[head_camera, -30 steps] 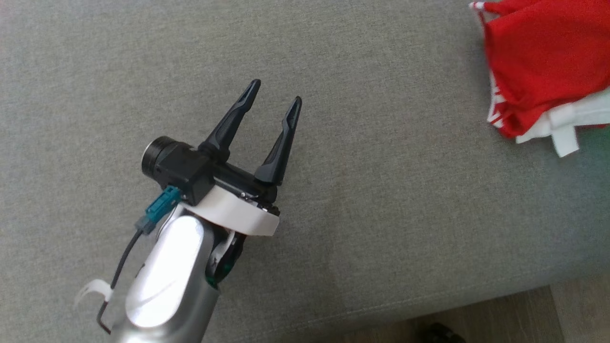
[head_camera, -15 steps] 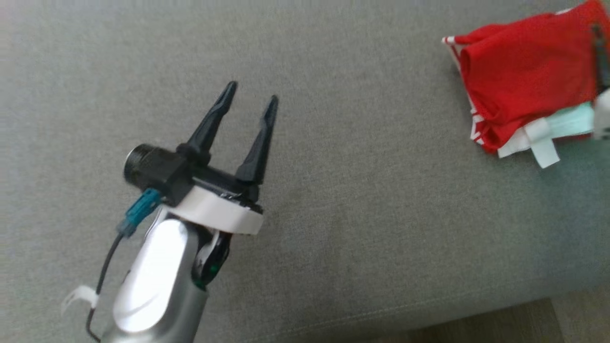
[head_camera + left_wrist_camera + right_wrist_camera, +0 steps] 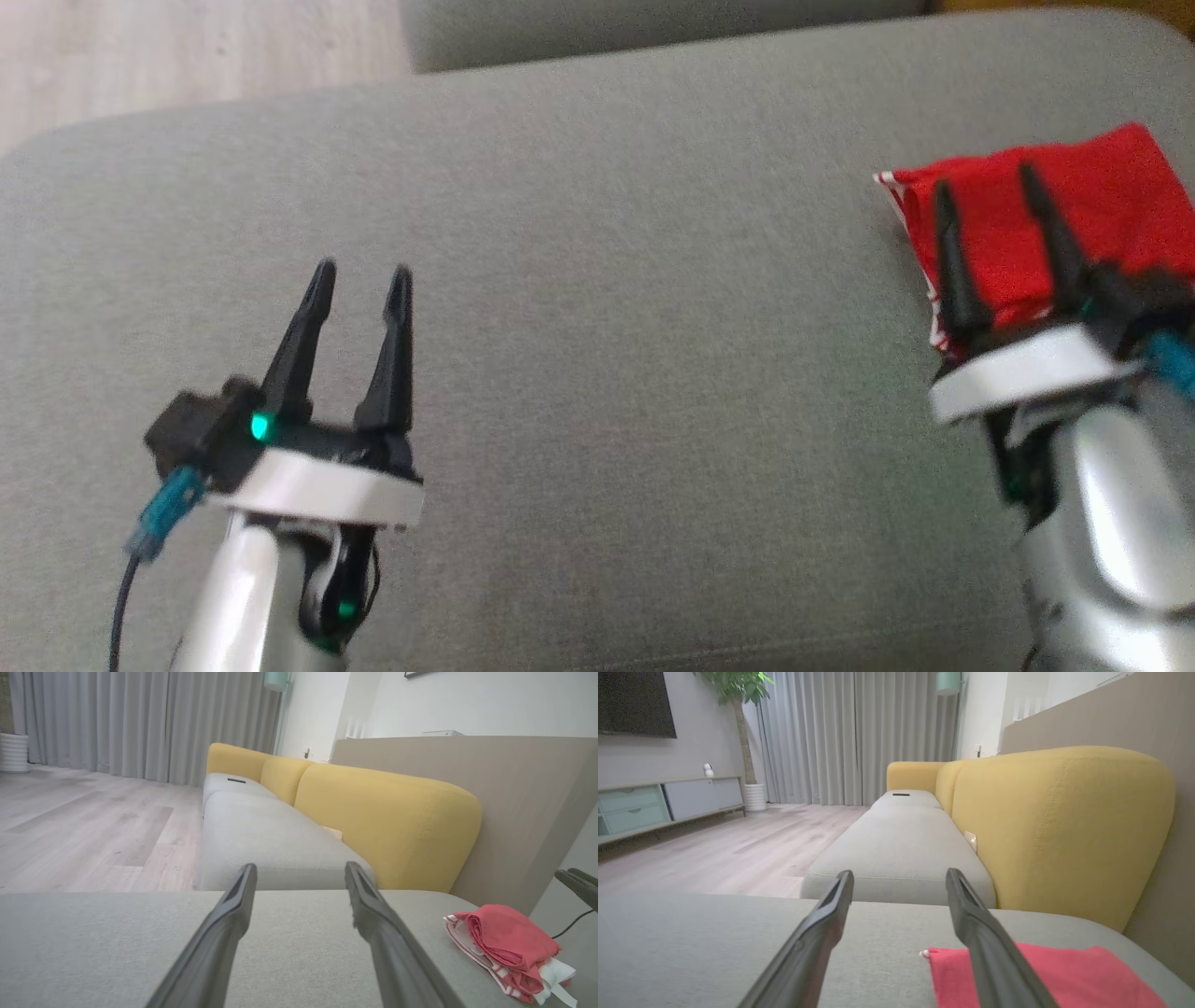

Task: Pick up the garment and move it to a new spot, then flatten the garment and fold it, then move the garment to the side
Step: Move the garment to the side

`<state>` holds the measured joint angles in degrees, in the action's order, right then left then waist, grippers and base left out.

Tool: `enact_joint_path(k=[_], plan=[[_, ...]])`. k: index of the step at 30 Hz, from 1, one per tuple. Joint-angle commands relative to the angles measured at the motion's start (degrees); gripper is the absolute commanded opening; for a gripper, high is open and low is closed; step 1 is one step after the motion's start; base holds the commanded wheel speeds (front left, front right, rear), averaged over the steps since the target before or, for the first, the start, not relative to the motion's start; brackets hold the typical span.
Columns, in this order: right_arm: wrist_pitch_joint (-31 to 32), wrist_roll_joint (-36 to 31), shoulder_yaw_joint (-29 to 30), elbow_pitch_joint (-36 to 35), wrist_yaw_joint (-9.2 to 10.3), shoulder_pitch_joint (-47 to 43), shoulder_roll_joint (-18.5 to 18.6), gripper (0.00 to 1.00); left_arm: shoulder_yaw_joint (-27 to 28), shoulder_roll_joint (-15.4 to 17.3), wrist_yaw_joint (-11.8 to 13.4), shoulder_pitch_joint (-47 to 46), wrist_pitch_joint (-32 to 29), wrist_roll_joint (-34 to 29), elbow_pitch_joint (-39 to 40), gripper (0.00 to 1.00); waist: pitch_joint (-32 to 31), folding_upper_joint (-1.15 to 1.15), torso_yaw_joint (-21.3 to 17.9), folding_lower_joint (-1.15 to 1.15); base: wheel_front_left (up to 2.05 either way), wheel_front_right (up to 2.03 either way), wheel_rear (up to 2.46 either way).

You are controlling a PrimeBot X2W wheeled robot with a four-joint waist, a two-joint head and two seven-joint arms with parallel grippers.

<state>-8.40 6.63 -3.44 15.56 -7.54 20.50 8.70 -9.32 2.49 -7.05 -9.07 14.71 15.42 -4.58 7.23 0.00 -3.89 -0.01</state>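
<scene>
Garment count: one red garment (image 3: 1111,187), folded into a bundle, with white trim and a white layer peeking out along its edge.
Garment place: it is lying on the grey sofa seat (image 3: 607,280), at that seat's right end as the head camera is seeing it.
Tool count: two, each one showing two long dark fingers.
Seat count: two grey seats are showing from the head, the near one and a sliver of another beyond it.
Left tool (image 3: 362,271): its fingers are standing spread apart, holding nothing and hovering over bare grey fabric, well apart from the garment.
Right tool (image 3: 984,179): it is also gaping wide and gripping nothing. From the head its fingers are crossing in front of the garment's near left part.
Contact: the right tool is not touching the cloth; it is hovering above it.
Left wrist view: the left tool (image 3: 301,868) is pointing along the sofa. The garment (image 3: 509,933) is sitting low on the right, showing its stacked red and white folds (the head view is blurring these). A dark finger (image 3: 577,879) is entering at the right edge, above the bundle and clear of it.
Right wrist view: the right tool (image 3: 899,874) is framing the garment (image 3: 1064,975) beneath its right finger, the cloth showing as a flat red patch.
Room, wrist views: yellow back cushions (image 3: 1064,826), grey curtains (image 3: 822,737), a wooden floor (image 3: 738,849), a potted plant (image 3: 738,700) and a low cabinet (image 3: 668,802) are showing.
</scene>
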Motion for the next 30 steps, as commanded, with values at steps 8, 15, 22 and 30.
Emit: enact_joint_path(k=[8, 15, 22, 30], plan=[[-5.8, -0.8, 1.8, -1.0, 0.05, -8.8, -5.6, 1.0, 3.8, 0.4, 0.8, 5.5, 0.3, 0.5, 1.5, 1.0, -6.3, 0.0, 4.0, 0.01, 0.0, 0.0, 0.0], [-6.6, 2.2, 0.0, -1.5, 0.05, -13.7, -5.8, 1.0, 3.5, 0.4, 2.1, 8.4, 0.3, 0.8, 0.8, 1.0, -7.2, 0.0, 4.9, 0.01, 0.0, 0.0, 0.0], [-6.6, 2.3, -0.1, -3.2, 0.05, -14.6, -5.8, 1.0, 3.8, 0.4, 3.5, 9.0, 0.3, 0.5, 0.8, 1.0, -7.2, 0.0, 4.7, 0.01, 0.0, 0.0, 0.0], [-6.6, 2.1, -0.1, -4.0, 0.05, -14.4, -5.8, 1.0, 3.9, 0.4, 6.0, 9.1, 0.3, -0.1, 0.2, 1.0, -7.3, 0.0, 4.3, 0.01, 0.0, 0.0, 0.0]])
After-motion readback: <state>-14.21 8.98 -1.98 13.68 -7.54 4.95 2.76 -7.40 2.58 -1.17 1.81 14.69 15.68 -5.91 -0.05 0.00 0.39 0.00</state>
